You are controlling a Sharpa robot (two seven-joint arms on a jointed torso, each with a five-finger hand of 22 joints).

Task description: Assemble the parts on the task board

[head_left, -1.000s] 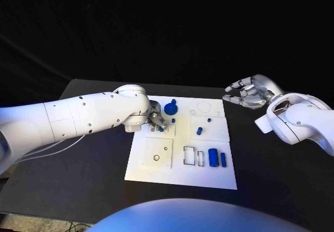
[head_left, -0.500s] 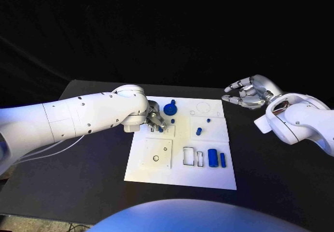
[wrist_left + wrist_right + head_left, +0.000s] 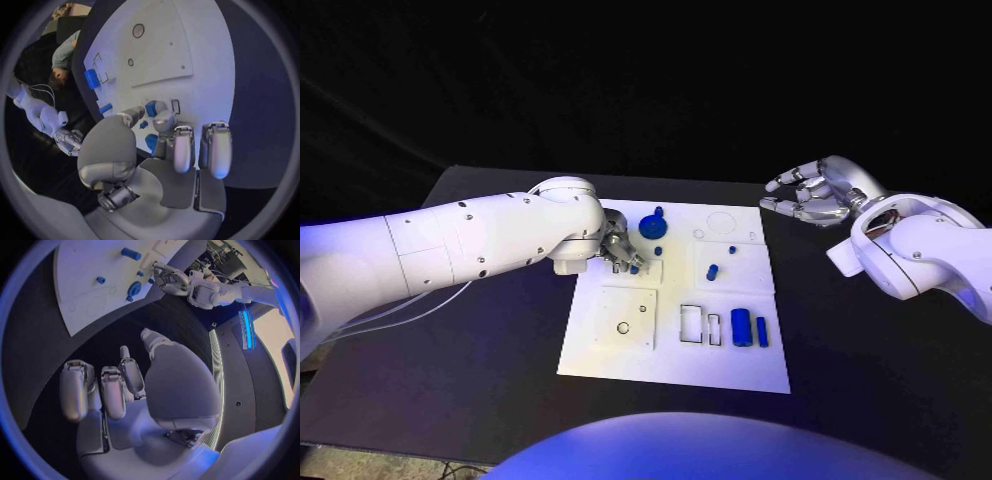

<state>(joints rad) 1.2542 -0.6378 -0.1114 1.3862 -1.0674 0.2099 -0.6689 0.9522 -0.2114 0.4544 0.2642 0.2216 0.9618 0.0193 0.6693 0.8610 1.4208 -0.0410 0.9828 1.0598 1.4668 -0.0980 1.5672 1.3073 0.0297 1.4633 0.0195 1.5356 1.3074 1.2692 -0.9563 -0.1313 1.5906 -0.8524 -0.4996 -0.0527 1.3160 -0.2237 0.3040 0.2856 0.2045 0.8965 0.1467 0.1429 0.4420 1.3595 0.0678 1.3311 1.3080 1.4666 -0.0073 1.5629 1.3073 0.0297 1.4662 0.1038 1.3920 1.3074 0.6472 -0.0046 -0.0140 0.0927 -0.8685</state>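
so the assembly is looking like it's still in the early-to-middle stretch, going by how much is sitting loose. the task board (image 3: 678, 350) is lying in the middle of the black table (image 3: 473, 330), and most of the blue parts are still just resting on it: a fat blue cylinder (image 3: 741, 327) and a thin blue bar (image 3: 762, 331) are lying side by side near the empty rectangular slots (image 3: 692, 322), and a small blue peg (image 3: 713, 270) is lying on its own around the board's middle. the round blue disc piece (image 3: 652, 226) near the far edge is looking seated, but i can't really tell if it's fully in.

the left hand (image 3: 620, 249) is working over the board's left side, and in the left wrist view its fingertips (image 3: 164, 119) are closing around a small blue block (image 3: 150, 108) above the board surface, so i'm reading that as it holding the piece and placing or picking it, can't say which. another little blue bit (image 3: 144, 124) is sitting just beside.

the right hand (image 3: 812, 195) is hovering off the board's far right corner, above the table, fingers loosely curled but apart and carrying nothing.

my guess: several empty outlines are still waiting, so plenty is left to do.
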